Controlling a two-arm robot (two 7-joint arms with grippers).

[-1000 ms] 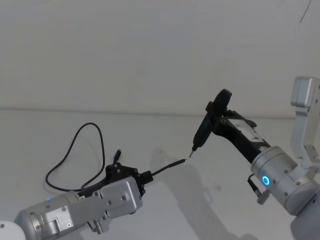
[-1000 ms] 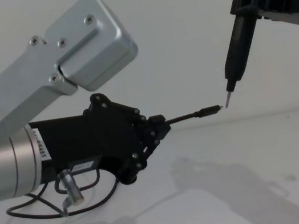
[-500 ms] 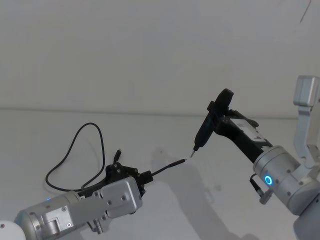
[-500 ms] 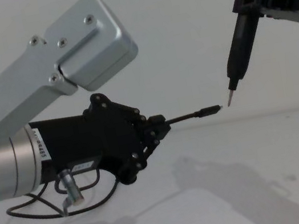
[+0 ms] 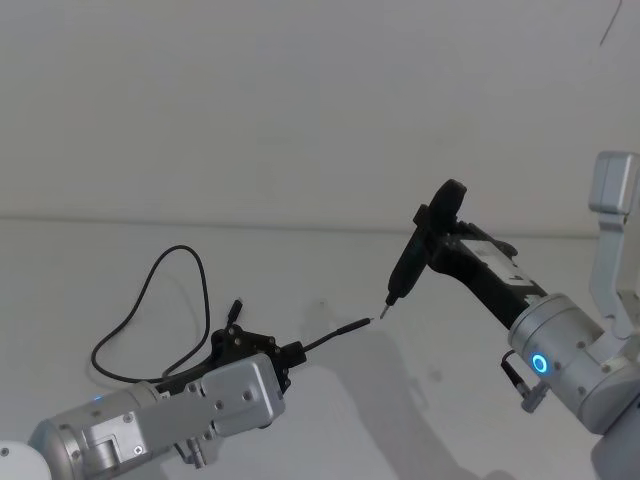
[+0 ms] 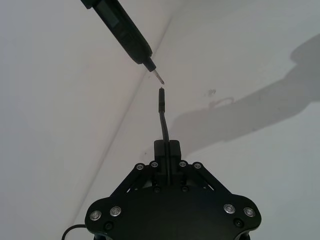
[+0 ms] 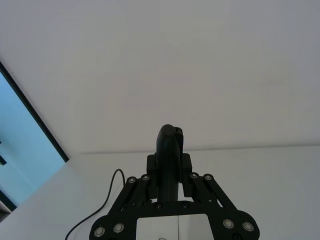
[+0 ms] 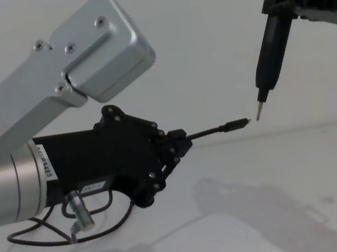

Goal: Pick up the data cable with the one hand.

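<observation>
From my head camera, my left gripper (image 5: 290, 357) is clamped on the data cable (image 5: 150, 310): a short stiff end juts out ahead of my fingertips to its plug, while the long slack trails behind them in a loop hanging above the white table (image 5: 300, 270). My right gripper (image 5: 440, 235) is closed around a pointed tool (image 5: 410, 262), whose tip sits just beyond the plug, apart from it. In the left wrist view, my fingers (image 6: 174, 150) are pinched narrow with the cable running straight between them, the plug well ahead and the tool tip just past it. In the right wrist view, the tool's black butt stands squeezed between my right pads (image 7: 187, 170). From the chest camera, the cable end pokes level out of my left gripper, above the table. I judge the grasp made; what remains is bringing the tool tip to the plug, keeping the pinch firm.
</observation>
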